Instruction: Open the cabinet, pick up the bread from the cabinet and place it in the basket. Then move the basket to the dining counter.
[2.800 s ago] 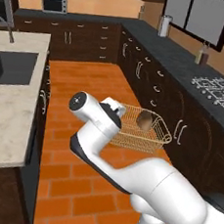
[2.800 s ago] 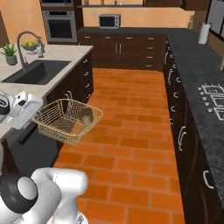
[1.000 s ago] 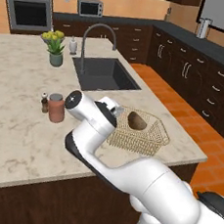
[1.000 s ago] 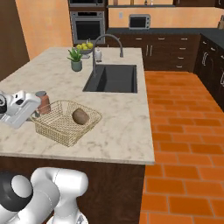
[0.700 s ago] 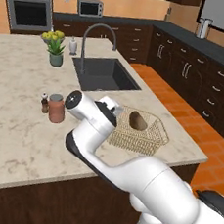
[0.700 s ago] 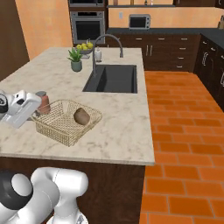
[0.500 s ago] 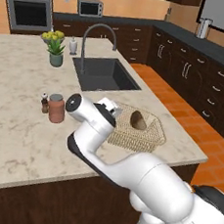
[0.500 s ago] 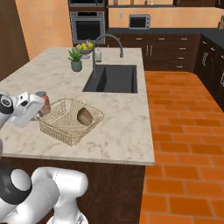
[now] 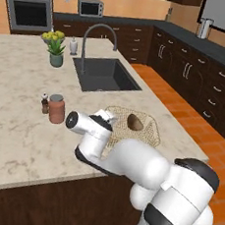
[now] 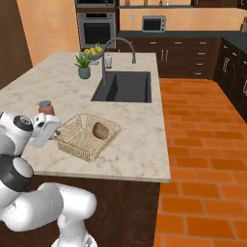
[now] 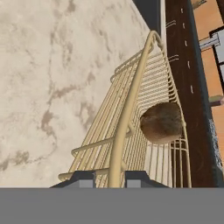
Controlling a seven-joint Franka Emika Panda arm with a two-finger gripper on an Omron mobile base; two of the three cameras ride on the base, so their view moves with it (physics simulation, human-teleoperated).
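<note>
On dining counter: one basket, one bread inside, seemingly gripper-held.

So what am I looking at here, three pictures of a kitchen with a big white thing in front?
The white thing is a robot arm. Two cameras sit behind it, left and right; the third rides on its hand. Its tool is shut on the rim of a wire basket, which sits on the beige counter near the sink. A piece of bread lies inside the basket. Also on the counter: a small potted plant and a reddish jar.
</note>
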